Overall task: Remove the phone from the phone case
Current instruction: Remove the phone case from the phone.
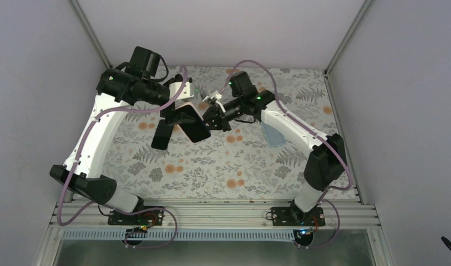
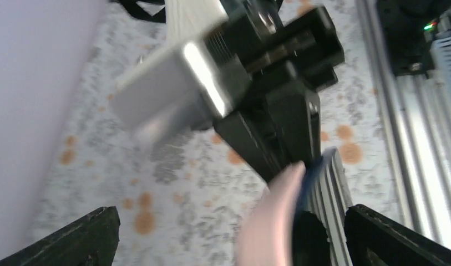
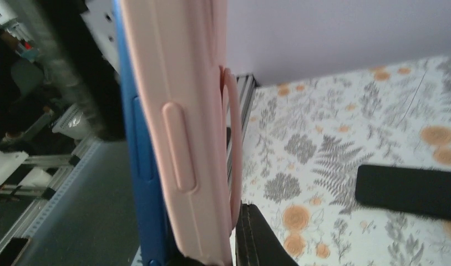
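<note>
While the right gripper (image 1: 212,118) is clamping tight on one end of the cased handset, the phone (image 3: 135,138) is sitting partly out of the phone case (image 3: 189,127), so from where I am standing the real work is not yet done. The pair is being held up off the table (image 1: 239,166), edge-on to the right wrist camera. The phone's blue rim is showing just beside the pink shell along the whole visible length, and no gap is opening between them.

The left gripper (image 2: 232,227) is standing wide open and gripping nothing. Its fingers (image 2: 73,241) are spread far out to either side, and the free end of the case is hanging between them, touching neither as far as I can see, though that view is blurred.

I am judging this as the lift and the presenting being done, with the separating left to finish. The left gripper is lined up around the free end but not yet closing on it. It is looking as though one gripper will need to take the shell and the other the handset before the two can be peeled apart.
</note>
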### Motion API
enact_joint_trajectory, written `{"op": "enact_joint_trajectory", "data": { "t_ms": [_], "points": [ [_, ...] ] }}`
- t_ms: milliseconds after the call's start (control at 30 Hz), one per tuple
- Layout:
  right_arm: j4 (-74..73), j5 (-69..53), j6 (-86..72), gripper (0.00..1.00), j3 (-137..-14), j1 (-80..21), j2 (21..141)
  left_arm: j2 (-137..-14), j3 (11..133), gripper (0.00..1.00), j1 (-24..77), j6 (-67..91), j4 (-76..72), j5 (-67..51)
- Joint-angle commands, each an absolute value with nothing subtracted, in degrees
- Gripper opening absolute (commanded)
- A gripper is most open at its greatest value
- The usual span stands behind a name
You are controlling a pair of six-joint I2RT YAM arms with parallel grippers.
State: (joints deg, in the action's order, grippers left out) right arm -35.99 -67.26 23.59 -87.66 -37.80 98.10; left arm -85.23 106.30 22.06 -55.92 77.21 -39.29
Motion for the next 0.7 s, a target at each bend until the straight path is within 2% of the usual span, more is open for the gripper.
{"op": "enact_joint_trajectory", "data": {
  "t_ms": [0, 100, 200, 267, 367, 467, 667],
  "points": [
    [-23.13, -74.95, 15.93, 0.03, -84.87, -28.05, 92.64, -84.21, 113.17, 1.0, 22.79, -56.84, 74.27, -29.65],
    [-20.33, -73.14, 11.27, 0.03, -84.47, -18.95, 94.7, -80.82, 113.21, 1.0, 22.76, -55.36, 69.03, -24.79],
    [-4.48, -64.73, -7.33, 0.03, -80.99, -10.89, 94.83, -75.86, 107.47, 1.0, 23.48, -52.03, 56.8, -24.38],
    [3.21, -57.91, -17.33, 0.03, -79.42, -8.42, 94.1, -77.44, 107.94, 1.0, 23.94, -47.4, 50.99, -23.04],
    [5.28, -44.28, -25.09, 0.03, -80.76, -8.01, 92.68, -81.7, 109.35, 1.0, 27.29, -45.56, 46.73, -17.48],
    [2.69, -33.8, -29.56, 0.03, -84.65, -9.43, 92.39, -82.06, 101.23, 1.0, 33.82, -49.09, 33.25, -5.41],
    [-0.77, -30.56, -33.12, 0.03, -93.17, -11.81, 96.2, -82.78, 89.18, 1.0, 36.27, -48.54, 7.94, -0.18]
  ]
}}
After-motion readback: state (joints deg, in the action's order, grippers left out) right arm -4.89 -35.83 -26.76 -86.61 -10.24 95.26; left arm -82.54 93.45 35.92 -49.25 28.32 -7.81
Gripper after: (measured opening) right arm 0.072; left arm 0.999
